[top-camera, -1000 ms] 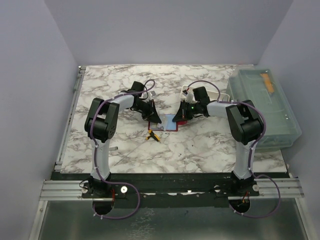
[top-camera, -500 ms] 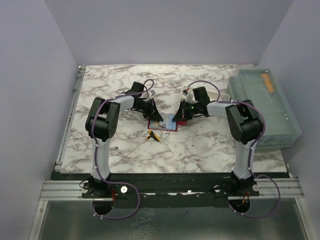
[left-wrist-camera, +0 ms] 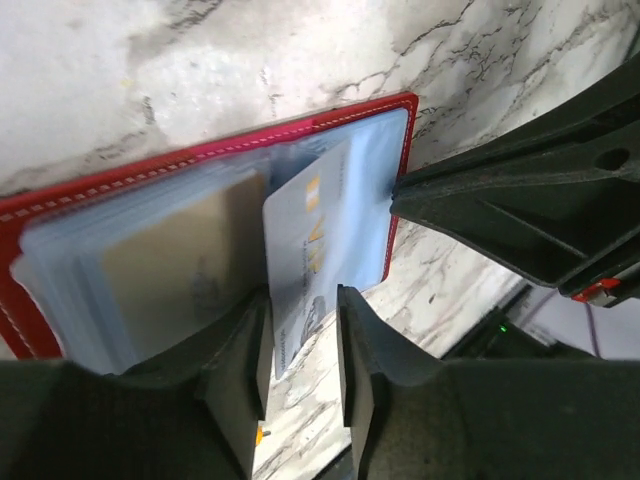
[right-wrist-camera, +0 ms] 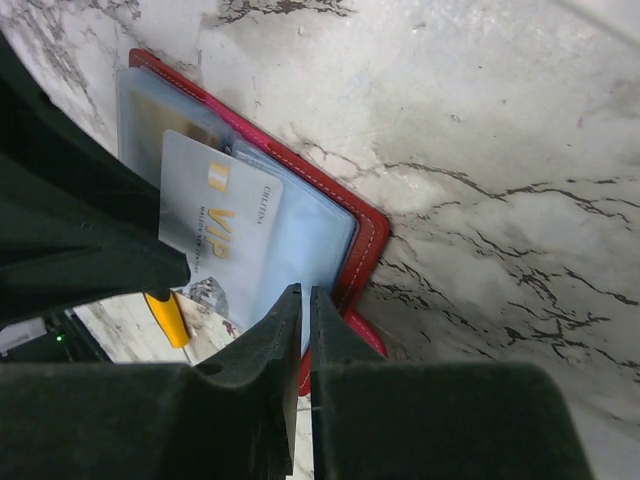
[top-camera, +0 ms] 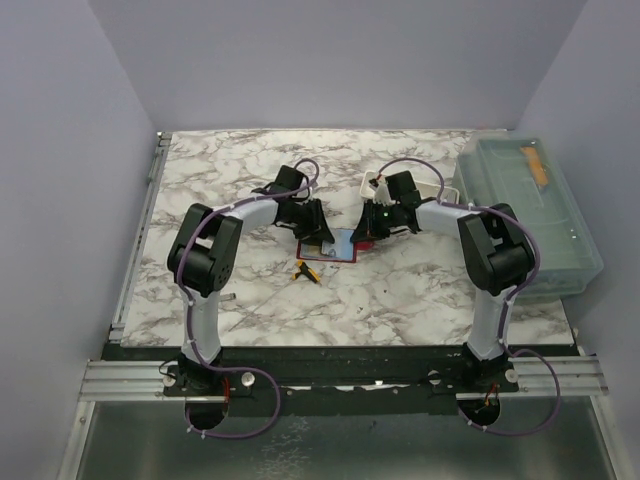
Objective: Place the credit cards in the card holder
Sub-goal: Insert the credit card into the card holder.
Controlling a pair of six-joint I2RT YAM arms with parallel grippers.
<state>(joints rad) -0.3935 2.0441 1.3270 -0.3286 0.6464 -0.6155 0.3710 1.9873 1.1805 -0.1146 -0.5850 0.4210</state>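
Note:
The red card holder (top-camera: 338, 256) lies open on the table, blue-grey lining up. In the left wrist view the tan-gold card (left-wrist-camera: 170, 270) sits in a slot of the holder (left-wrist-camera: 120, 172). The pale blue card (left-wrist-camera: 305, 235) is partly in a slot, its near end sticking out between the jaws of my left gripper (left-wrist-camera: 302, 300). That gripper is open, with a gap beside the card. My right gripper (right-wrist-camera: 303, 292) is shut on the holder's lining edge (right-wrist-camera: 320, 245), by the red rim (right-wrist-camera: 372, 232). The pale blue card (right-wrist-camera: 215, 225) reads VIP.
A yellow-handled tool (top-camera: 305, 271) lies just in front of the holder, also in the right wrist view (right-wrist-camera: 168, 318). A white tray (top-camera: 372, 183) stands behind the right gripper. A large clear lidded bin (top-camera: 525, 215) fills the right side.
My left gripper has moved right, closer over the card holder. The right gripper has stayed at the holder's right edge.

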